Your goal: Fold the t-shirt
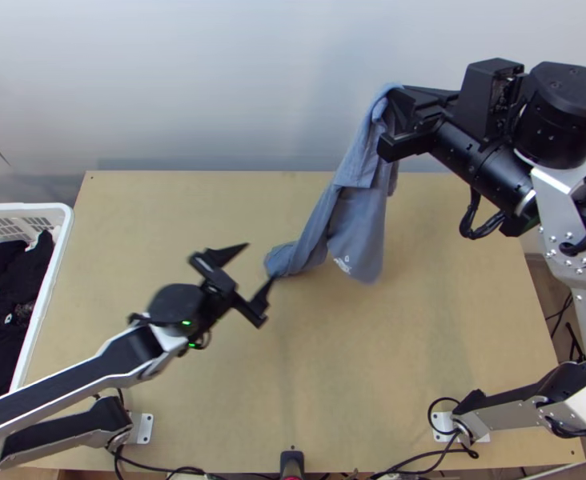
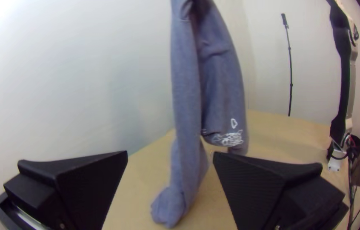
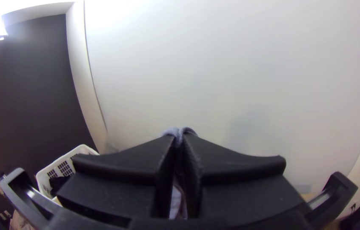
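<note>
In the top view my right gripper [image 1: 397,120] is high over the table's far edge, shut on the upper part of the blue-grey t-shirt [image 1: 357,216]. The shirt hangs bunched and lengthwise, its lower end by the table, white print near a lower edge. My left gripper [image 1: 257,276] stands open beside that lower end, nothing between its fingers. In the left wrist view the shirt [image 2: 186,85] hangs beyond the open left gripper [image 2: 170,157]. A bit of the shirt [image 3: 180,131] pokes out between the fingertips of the right gripper [image 3: 180,142] in the right wrist view.
A white basket [image 1: 59,240] with black clothes [image 1: 13,296] stands at the table's left side. Bare wooden table [image 1: 333,376] lies in front of the shirt. A pale wall rises behind the far edge. Cables [image 1: 165,472] run along the near edge.
</note>
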You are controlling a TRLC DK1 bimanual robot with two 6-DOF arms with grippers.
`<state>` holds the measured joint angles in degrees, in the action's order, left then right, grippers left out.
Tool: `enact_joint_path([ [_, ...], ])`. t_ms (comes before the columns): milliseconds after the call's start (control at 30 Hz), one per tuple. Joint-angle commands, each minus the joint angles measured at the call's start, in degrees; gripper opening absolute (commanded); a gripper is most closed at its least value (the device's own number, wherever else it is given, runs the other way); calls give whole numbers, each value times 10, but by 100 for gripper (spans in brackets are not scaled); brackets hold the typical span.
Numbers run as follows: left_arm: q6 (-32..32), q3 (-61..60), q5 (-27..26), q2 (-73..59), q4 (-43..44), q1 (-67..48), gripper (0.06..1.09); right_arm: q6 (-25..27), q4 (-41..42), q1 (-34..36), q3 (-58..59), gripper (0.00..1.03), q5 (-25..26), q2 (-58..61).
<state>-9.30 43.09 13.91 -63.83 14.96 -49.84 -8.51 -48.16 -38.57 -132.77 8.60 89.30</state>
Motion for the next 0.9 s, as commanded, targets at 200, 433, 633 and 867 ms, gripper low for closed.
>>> enact_joint_path([
  [200,-50,22,-29,-234,192,-13,103,-2,-24,-1,3,8,1,-6],
  [433,-53,49,-64,-321,213,10,103,1,-26,-1,5,8,3,-6],
  [633,-59,82,-64,-400,225,26,102,2,-26,-2,4,8,4,-6],
  [867,-57,126,-86,-459,241,42,41,3,-26,-2,4,8,4,-6],
])
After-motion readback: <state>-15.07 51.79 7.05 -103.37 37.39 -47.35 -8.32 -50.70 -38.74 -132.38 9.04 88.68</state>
